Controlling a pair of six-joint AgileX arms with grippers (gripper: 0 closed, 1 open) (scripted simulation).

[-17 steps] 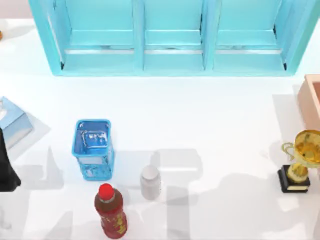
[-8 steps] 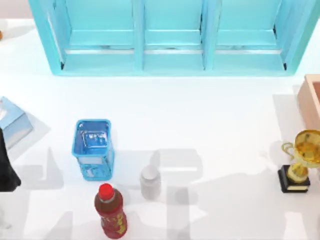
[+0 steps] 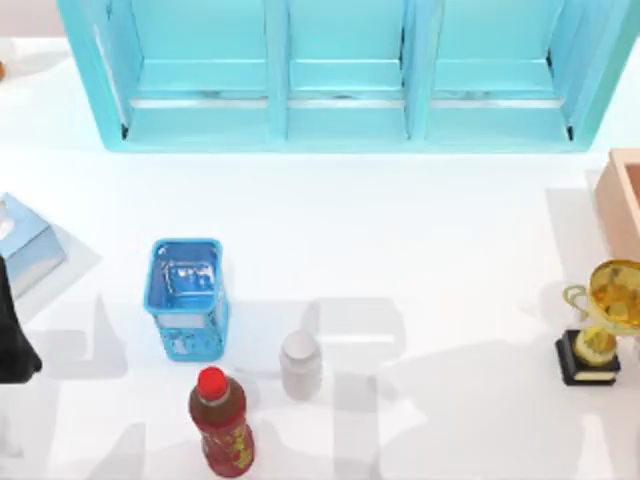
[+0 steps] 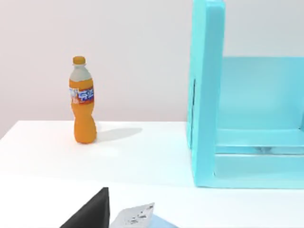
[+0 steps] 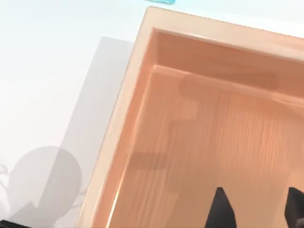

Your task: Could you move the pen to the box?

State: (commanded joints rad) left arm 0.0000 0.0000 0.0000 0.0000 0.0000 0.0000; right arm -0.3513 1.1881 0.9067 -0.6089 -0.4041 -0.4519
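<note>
From above, the white table [image 3: 400, 250] carried a long light-blue shelf unit [image 3: 340, 75] along its far edge, with three open compartments that looked bare inside. At the right edge sat a corner of the salmon-peach box [image 3: 622, 195], and just in front of it stood a gold trophy [image 3: 603, 320] on a black base. Left of centre stood a small blue mesh basket [image 3: 186, 297]; what lay in it could not be made out. In front of the basket were a small white jar [image 3: 300, 364] and a red-capped bottle [image 3: 222, 422]. A light-blue tissue box [image 3: 25, 245] lay at the left edge, and just in front of it a dark part of the left arm [image 3: 12, 335] was parked.

The left wrist view showed an orange soda bottle [image 4: 83, 102] standing on the table near the shelf unit's end wall, well apart from it. Whether the left gripper was open could not be told.

The right wrist view looked down into the box, where thick walls enclosed a smooth peach floor with nothing on the part in view. The right gripper [image 5: 256, 209] hung over that floor with its two dark fingertips [image 5: 219, 209] spread apart and nothing between them. I could not tell where the pen was.
</note>
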